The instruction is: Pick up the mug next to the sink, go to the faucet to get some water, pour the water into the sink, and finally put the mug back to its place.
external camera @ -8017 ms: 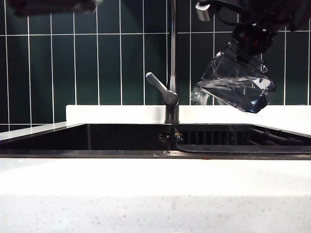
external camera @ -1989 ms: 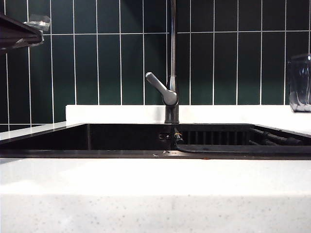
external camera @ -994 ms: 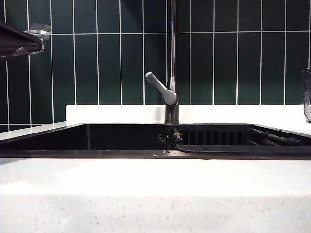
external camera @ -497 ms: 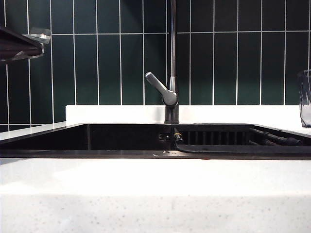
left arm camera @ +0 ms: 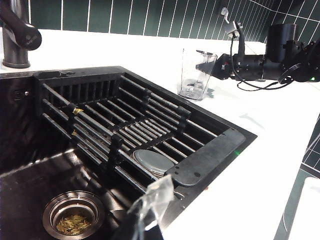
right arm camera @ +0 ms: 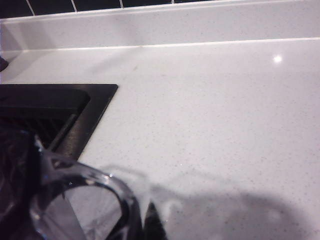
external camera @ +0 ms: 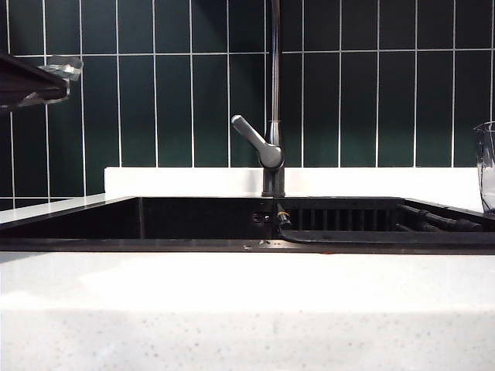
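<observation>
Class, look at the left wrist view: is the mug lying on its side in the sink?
No: the mug stands upright on the white counter beside the sink, with the right gripper at its handle.

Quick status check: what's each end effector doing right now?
Left end effector: shut, empty, above the sink.
Right end effector: shut on the mug, upright on the counter.

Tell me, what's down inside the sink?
Inside the sink there's a slatted black rack with a round grey disc in it, and a metal drain holding yellowish-green bits. The left hand hides a corner.
</observation>
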Robot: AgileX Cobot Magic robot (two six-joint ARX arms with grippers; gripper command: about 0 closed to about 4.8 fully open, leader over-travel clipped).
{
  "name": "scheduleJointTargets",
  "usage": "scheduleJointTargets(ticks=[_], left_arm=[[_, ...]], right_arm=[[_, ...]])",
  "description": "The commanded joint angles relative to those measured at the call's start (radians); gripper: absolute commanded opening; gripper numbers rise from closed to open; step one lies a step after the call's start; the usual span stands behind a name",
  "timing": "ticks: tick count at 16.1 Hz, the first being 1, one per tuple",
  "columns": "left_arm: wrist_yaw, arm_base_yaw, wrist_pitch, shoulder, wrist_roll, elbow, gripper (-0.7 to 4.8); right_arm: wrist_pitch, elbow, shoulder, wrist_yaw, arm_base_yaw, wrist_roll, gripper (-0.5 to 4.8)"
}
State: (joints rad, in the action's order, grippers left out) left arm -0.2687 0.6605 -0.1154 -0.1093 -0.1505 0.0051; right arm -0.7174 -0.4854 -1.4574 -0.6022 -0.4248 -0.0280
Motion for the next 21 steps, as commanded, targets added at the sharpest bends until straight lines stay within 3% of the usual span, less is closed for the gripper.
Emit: scheduleJointTargets(ticks=[1, 5, 12, 14, 21], left_arm=[[-0.005, 0.001, -0.011, -0.001, 0.009, 0.002, -0.05], [-0.005, 0.001, -0.004, -0.001, 0.013, 0.002, -0.05], [-0.005, 0.001, 0.010, -0.001, 0.023, 0.002, -0.05], [-0.005, 0.001, 0.011, -0.001, 0.026, 0.002, -0.05], [-0.005, 0.001, 0.026, -0.001, 0.039, 0.002, -0.05]], right_arm=[[-0.012, -0.002, 0.003, 0.001, -0.002, -0.006, -0.05], [0.007, -0.002, 0.003, 0.050, -0.002, -0.006, 0.02], [0.026, -0.001, 0.003, 0.049, -0.002, -0.026, 0.26], [0.027, -0.001, 0.003, 0.046, -0.002, -0.026, 0.58], [0.040, 0.002, 0.003, 0.043, -0.002, -0.028, 0.68]])
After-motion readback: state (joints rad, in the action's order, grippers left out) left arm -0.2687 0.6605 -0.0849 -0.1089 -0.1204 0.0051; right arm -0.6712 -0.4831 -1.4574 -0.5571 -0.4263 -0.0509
